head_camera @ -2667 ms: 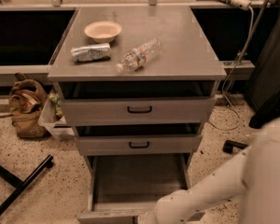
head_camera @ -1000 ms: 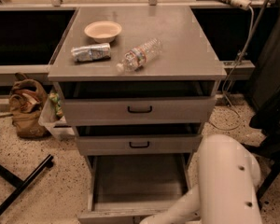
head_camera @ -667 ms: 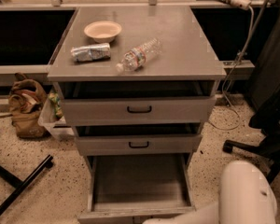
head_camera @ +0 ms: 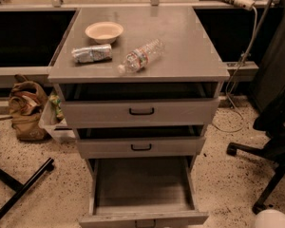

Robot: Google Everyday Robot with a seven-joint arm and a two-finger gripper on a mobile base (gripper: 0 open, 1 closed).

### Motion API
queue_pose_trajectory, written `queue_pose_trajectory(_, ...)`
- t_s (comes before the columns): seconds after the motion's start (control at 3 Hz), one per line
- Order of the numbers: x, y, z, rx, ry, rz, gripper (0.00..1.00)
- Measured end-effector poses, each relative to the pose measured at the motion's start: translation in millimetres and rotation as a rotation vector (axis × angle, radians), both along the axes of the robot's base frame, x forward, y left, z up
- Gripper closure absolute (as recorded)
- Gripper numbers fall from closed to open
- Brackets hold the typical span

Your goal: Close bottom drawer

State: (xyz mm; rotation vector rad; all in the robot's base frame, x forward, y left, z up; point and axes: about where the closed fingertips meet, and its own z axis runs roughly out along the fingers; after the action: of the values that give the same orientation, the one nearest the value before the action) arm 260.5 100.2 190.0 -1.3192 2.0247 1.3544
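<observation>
The grey metal cabinet (head_camera: pixel 190 46) stands in the middle of the camera view. Its bottom drawer (head_camera: pixel 142 186) is pulled far out and its long grey tray is empty. The drawer's low front panel (head_camera: pixel 109 219) lies at the bottom edge of the view. The middle drawer (head_camera: pixel 141 147) and the top drawer (head_camera: pixel 141 111), both with black loop handles, stand slightly open. My gripper is out of view. Only a white rounded part of my arm (head_camera: pixel 271 219) shows at the bottom right corner.
On the cabinet top lie a beige bowl (head_camera: pixel 104 31), a plastic bottle (head_camera: pixel 140 56) and a silver can (head_camera: pixel 91 53). A brown bag (head_camera: pixel 26 108) and a black stand leg (head_camera: pixel 19 189) are on the left. An office chair base (head_camera: pixel 266 160) is on the right.
My white arm has dropped down and to the right, almost out of the view. The bottom drawer stays pulled out as before.
</observation>
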Motion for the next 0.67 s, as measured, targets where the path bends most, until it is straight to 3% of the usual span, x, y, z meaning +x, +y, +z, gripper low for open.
queue_pose_trajectory(0.33,0,0,0,-0.001,-0.001,0.0,0.0)
queue_pose_trajectory(0.67,14,2,6,0.008,-0.049,-0.024,0.0)
